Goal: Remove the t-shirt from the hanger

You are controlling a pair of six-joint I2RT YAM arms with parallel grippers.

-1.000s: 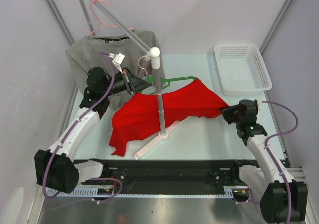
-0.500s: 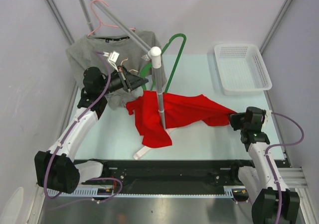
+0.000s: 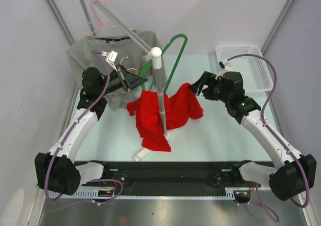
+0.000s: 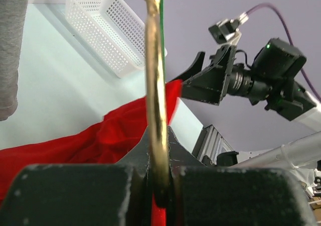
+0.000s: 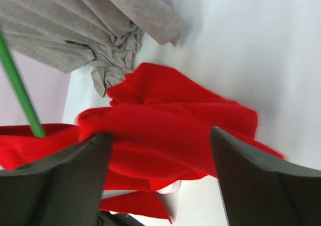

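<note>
The red t-shirt (image 3: pixel 165 113) hangs bunched against the stand pole, still on the green hanger (image 3: pixel 175 50). The hanger is raised and tilted up behind the pole. My left gripper (image 3: pixel 135 79) is shut on the hanger's brass hook (image 4: pixel 155 85), seen edge-on between the jaws of the left gripper (image 4: pixel 160 186). My right gripper (image 3: pixel 197 87) hovers open just above the t-shirt's right edge. In the right wrist view the right gripper (image 5: pixel 160 176) has its jaws wide apart over the red cloth (image 5: pixel 165 130), holding nothing.
A grey pole with a white ball top (image 3: pixel 156 52) stands mid-table on a white base (image 3: pixel 148 149). A grey t-shirt (image 3: pixel 105 50) hangs on a pink hanger (image 3: pixel 103 20) from the slanted rail at back left. A white basket (image 3: pixel 246 68) sits back right.
My right gripper opened, let go of the red t-shirt and swung up and left toward the pole. The t-shirt's right side fell back toward the pole. The left gripper kept holding the hanger.
</note>
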